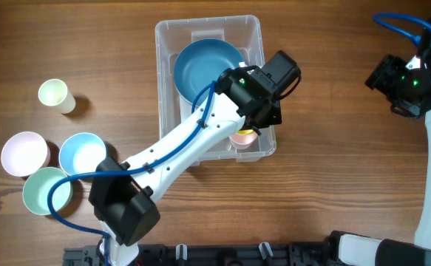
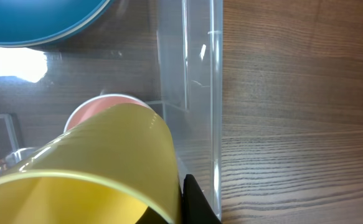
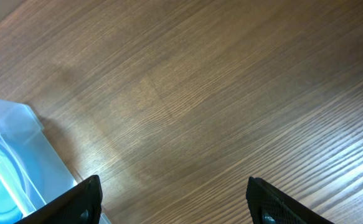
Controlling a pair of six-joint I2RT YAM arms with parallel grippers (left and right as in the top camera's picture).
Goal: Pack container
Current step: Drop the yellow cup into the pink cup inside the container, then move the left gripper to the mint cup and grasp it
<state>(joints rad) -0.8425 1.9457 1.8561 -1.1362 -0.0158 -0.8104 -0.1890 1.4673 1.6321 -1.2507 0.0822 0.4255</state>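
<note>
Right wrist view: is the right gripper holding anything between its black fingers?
No, the right gripper is open, with only the brown wooden table showing in the gap between its fingers.

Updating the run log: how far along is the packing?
Done: blue bowl and pink cup sit in the container. In hand: left gripper holds a yellow cup over the pink one. Left on the table: cream cup, pale pink cup, blue cup, green cup. Right gripper open.

Bare table (image 3: 200, 93) right of container (image 1: 163, 81); inside perhaps crowded.
</note>
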